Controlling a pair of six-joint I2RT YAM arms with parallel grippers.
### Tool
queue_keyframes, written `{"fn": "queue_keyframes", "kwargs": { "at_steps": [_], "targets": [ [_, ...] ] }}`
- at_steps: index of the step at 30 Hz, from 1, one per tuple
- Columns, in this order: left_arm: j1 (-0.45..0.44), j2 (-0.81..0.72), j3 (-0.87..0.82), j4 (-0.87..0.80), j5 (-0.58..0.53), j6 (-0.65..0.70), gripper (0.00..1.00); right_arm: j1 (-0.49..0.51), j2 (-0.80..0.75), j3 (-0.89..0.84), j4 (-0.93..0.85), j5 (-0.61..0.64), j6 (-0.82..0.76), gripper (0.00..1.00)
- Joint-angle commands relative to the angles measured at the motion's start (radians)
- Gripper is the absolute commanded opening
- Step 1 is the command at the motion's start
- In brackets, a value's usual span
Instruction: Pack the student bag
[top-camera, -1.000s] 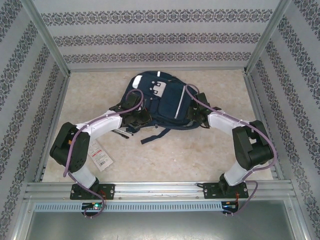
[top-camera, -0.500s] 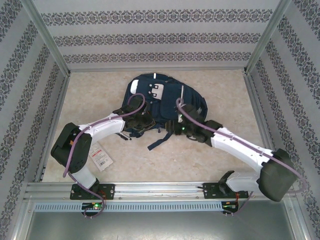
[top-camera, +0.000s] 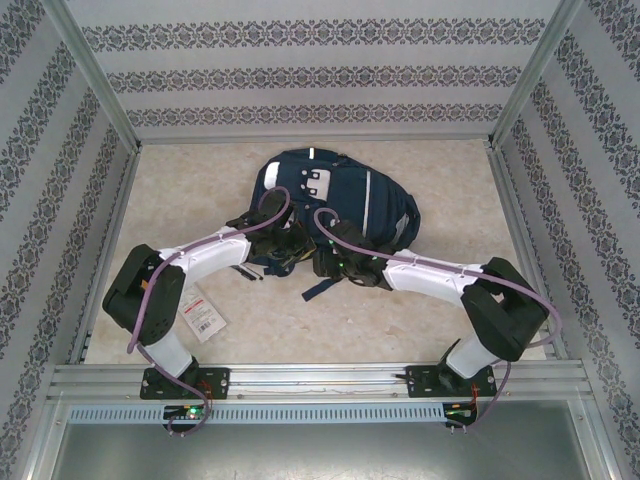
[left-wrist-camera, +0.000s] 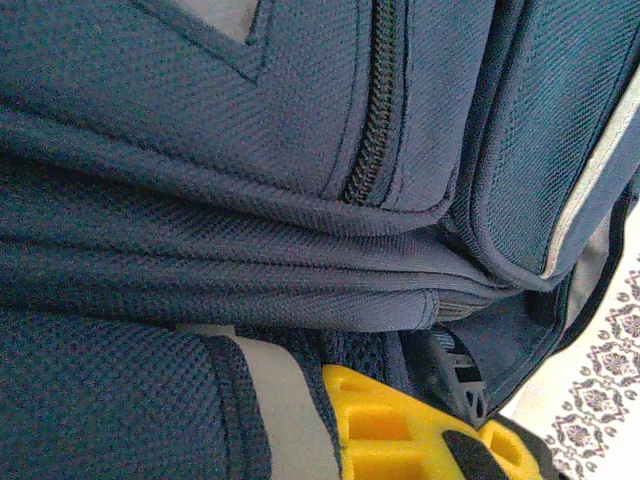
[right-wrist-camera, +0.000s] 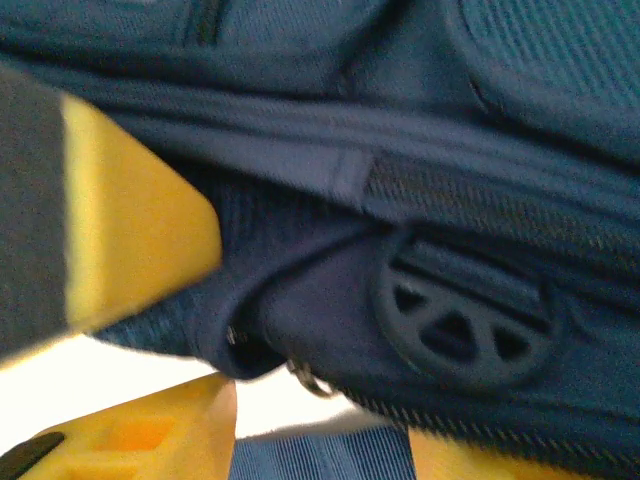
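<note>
The left gripper (top-camera: 288, 248) is clenched against the near left edge of the bag (top-camera: 340, 195). Its yellow finger (left-wrist-camera: 385, 430) sits under a grey strip and dark cloth, and I cannot tell whether any cloth is pinched. The right gripper (right-wrist-camera: 215, 350) has its yellow fingers (right-wrist-camera: 140, 230) standing apart, with a fold of the bag's lower edge at their tips.

Half a second ago the right arm reached out long, with its elbow low at the far right. Now the elbow is folded in and the gripper has slid left along the bag's near edge. The left arm has stayed put.

The bag lies flat in the middle of the pale mottled table (top-camera: 430, 300). It is coarse woven navy cloth with piped seams, a dark zip (left-wrist-camera: 375, 120), white reflective patches and a stripe. A round black plastic piece (right-wrist-camera: 465, 325) sits on its lower seam.
</note>
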Motion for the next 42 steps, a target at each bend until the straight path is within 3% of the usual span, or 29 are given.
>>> {"fn": "queue_keyframes", "kwargs": {
  "at_steps": [1,9,15,21,31,42],
  "targets": [
    [-0.015,0.006,0.047,0.073,0.091,-0.020,0.00,0.012,0.041,0.021,0.149,0.041,-0.030,0.43],
    [-0.015,0.008,0.065,0.045,0.097,0.017,0.00,0.035,0.083,0.013,0.200,0.166,-0.075,0.23],
    [0.002,0.017,0.079,0.008,0.088,0.071,0.00,0.032,0.031,-0.037,0.157,0.149,-0.058,0.14],
    [0.028,0.009,0.076,-0.060,0.022,0.158,0.00,-0.014,-0.056,-0.100,0.103,0.043,-0.010,0.04],
    [0.081,0.029,0.076,-0.065,-0.005,0.273,0.00,-0.143,-0.160,-0.190,0.040,-0.224,0.091,0.04],
    [0.146,0.058,0.136,-0.152,0.005,0.446,0.00,-0.287,-0.294,-0.270,-0.124,-0.208,0.097,0.03]
  ]
}}
